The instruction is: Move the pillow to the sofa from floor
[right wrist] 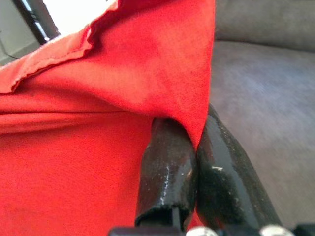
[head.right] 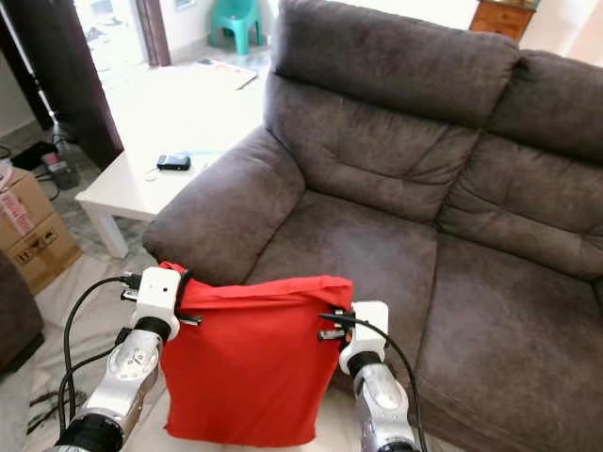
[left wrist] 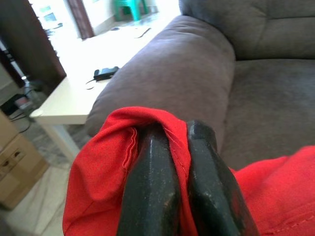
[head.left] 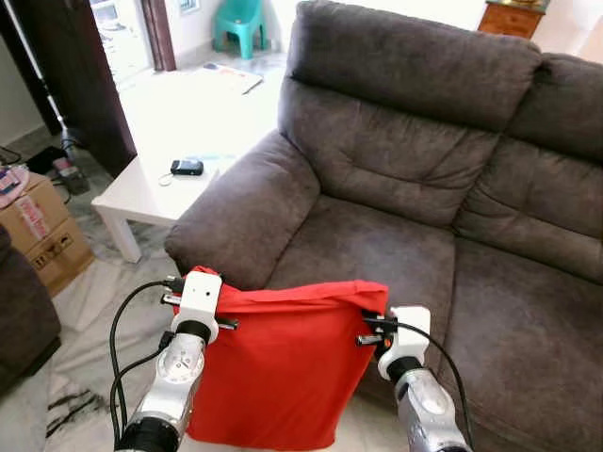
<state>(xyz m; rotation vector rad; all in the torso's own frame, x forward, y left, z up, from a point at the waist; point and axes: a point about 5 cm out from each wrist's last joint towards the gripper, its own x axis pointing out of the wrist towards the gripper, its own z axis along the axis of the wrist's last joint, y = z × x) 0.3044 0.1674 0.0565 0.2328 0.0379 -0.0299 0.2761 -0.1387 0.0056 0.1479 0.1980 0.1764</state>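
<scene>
Left gripper [left wrist: 172, 147] pinches the red pillow [head.left: 278, 372] at its top left corner, fingers pressed on the fabric; right gripper [right wrist: 197, 147] pinches the top right corner likewise. Pillow hangs lifted just before the sofa [head.left: 396, 245] seat. Carry step; next it likely needs moving forward over the seat, then release.

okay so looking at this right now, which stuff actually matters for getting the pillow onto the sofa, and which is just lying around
Part of the job:
red pillow, held up at its top corners
left gripper, jaws shut on the pillow
right gripper, jaws shut on the pillow
grey sofa, seat just ahead

Just lying about:
white table
black phone on the table
cardboard box
teal chair
</scene>
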